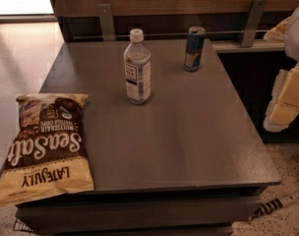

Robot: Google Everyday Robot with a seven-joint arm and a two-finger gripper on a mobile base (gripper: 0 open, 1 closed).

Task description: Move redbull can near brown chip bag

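Observation:
The redbull can (194,48) is slim, blue and silver, and stands upright at the back right of the grey table (179,141). The brown chip bag (45,146) lies flat on the table's front left corner, its lettering upside down to me, hanging slightly over the edge. My gripper (286,100), white with pale yellow parts, hangs at the right edge of the view, off the table's right side. It is to the right of the can and nearer to me, apart from it and holding nothing that I can see.
A clear plastic water bottle (137,68) with a white cap stands upright at the table's back middle, left of the can. A wooden wall with metal brackets (251,21) runs behind the table. A striped object (275,206) lies on the floor at the front right.

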